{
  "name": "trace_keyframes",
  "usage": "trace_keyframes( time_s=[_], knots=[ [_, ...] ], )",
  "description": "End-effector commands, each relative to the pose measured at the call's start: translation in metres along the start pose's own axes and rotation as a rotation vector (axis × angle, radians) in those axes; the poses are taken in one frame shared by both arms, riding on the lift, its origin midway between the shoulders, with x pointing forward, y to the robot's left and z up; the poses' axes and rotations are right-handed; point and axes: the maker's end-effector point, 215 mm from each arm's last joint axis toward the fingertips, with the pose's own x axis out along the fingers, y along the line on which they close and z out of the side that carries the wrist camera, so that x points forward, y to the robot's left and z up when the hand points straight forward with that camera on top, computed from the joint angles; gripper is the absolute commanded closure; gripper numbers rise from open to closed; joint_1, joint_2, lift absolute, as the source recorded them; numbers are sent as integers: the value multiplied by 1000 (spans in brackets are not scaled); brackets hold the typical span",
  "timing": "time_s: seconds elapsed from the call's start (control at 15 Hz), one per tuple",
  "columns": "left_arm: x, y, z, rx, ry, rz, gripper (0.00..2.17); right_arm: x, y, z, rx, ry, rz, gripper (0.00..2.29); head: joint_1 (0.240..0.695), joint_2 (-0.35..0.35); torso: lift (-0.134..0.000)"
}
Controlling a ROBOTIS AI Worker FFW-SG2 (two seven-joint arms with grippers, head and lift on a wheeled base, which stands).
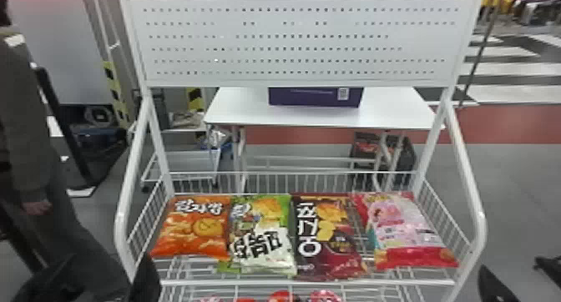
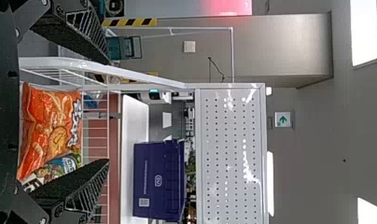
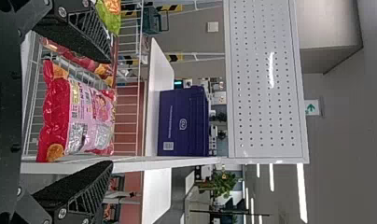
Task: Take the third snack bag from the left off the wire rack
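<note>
The third snack bag from the left (image 1: 325, 238) is the dark maroon one. It lies flat on the wire rack (image 1: 453, 234), between a green-and-white bag (image 1: 261, 234) on its left and a pink-and-red bag (image 1: 400, 230) on its right, with their edges meeting or slightly overlapping.

I'd guess it is very light, a puffed pillow of glossy film that crinkles and slides easily, with brittle chips inside that a hard squeeze would crush. The flat crimped seam at its near end looks the safest place to pinch, since it gives thin, firm material and stays clear of the neighbours.

The rack is white coated wire with open gaps, backed by a perforated metal panel. An orange bag (image 1: 194, 228) sits far left.

The left tool (image 2: 102, 112) and right tool (image 3: 112, 111) both hang near the rack's front. Their ribbed black fingers are spread wide and hold nothing.
</note>
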Motion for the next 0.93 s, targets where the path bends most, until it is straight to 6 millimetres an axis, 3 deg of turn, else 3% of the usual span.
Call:
trace_keyframes(
  time_s=[0.0,0.6,0.73,0.87],
  knots=[
    [0,0,1,0,-1,1,144,0,0,1,0,-2,0,130,499,0,0],
    [-2,-2,2,-3,-2,-1,144,6,-3,-3,18,-5,-8,130,499,0,0],
    [-5,-8,3,1,-4,-10,144,29,9,-13,16,-17,-10,130,499,0,0],
    [-6,-10,-1,1,-1,-10,144,72,33,-37,25,34,30,130,499,0,0]
  ],
)
